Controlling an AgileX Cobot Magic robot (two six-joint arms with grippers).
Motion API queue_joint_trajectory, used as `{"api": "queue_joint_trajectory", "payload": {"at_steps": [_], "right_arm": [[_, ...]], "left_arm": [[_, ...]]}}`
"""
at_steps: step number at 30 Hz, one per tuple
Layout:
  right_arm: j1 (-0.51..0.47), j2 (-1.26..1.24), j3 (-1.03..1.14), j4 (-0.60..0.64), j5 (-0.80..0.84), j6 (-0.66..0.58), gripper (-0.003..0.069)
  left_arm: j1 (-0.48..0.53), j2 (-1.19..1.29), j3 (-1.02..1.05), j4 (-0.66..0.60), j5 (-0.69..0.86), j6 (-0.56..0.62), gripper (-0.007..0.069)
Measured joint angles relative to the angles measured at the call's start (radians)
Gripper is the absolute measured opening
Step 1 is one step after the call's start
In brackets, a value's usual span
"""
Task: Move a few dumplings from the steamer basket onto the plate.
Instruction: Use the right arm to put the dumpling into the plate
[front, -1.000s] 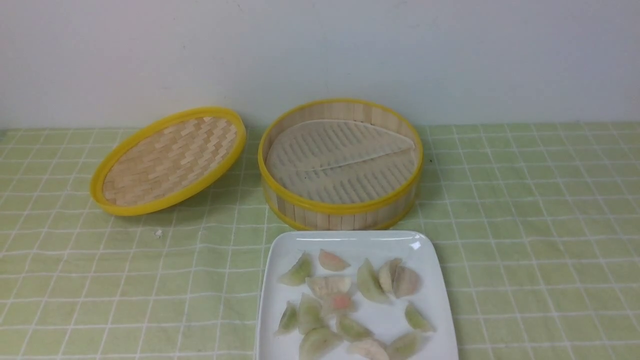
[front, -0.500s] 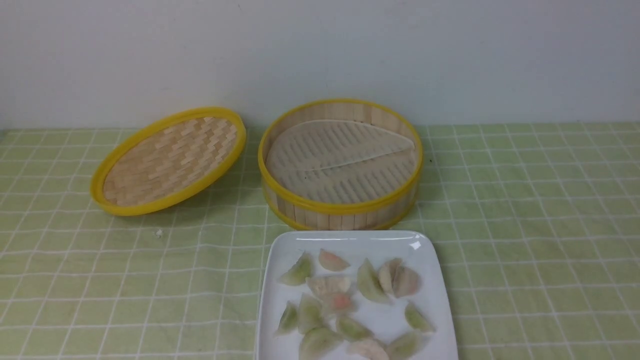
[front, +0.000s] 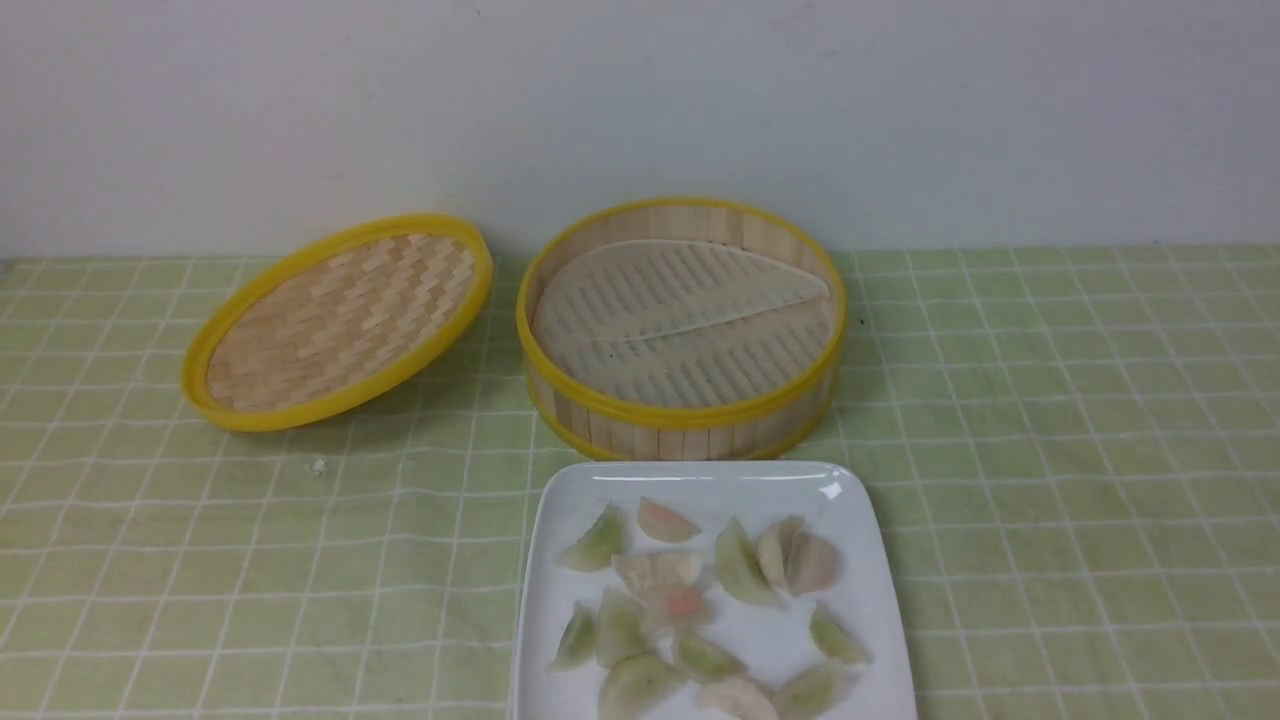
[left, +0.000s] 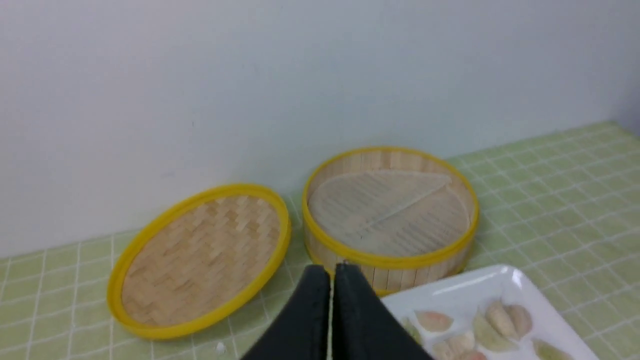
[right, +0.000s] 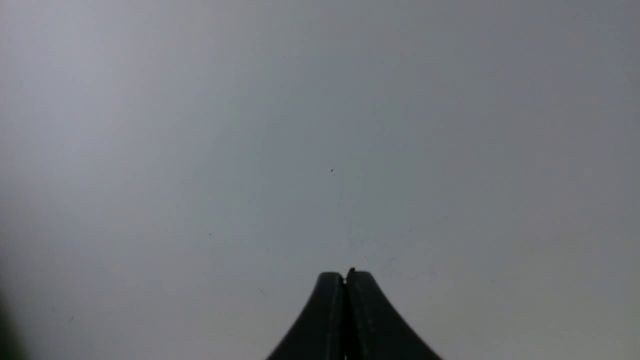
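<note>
Nothing's moved in the last second on the table (front: 1050, 450). The basket (front: 680, 415) is down to its liner (front: 680, 330), lid (front: 335, 325) beside it, and the plate (front: 700, 485) in front holds all the dumplings (front: 740, 565). The left gripper (left: 331, 270) and right gripper (right: 345, 275) have jaws pressed together, empty. Looks finished to me.

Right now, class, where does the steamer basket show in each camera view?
Front view: steamer basket at centre, behind the plate.
Left wrist view: steamer basket just beyond the left hand.
Right wrist view: not in it.
Shared landmark, front and left wrist: the woven lid beside it.
</note>
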Motion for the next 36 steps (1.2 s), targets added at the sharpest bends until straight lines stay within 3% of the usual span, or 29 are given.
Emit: {"api": "queue_joint_trajectory", "payload": {"at_steps": [5,28,36], "right_arm": [[0.000,0.000,0.000,0.000,0.000,0.000,-0.0013],[-0.001,-0.001,0.000,-0.001,0.000,0.000,-0.0013],[-0.001,-0.001,0.000,-0.001,0.000,0.000,-0.0013]], "left_arm": [[0.000,-0.093,0.085,-0.023,-0.105,-0.034,-0.0006],[0.000,-0.121,0.119,0.016,-0.075,-0.025,-0.0006],[0.102,-0.179,0.366,0.045,-0.227,0.035,-0.0006]]}}
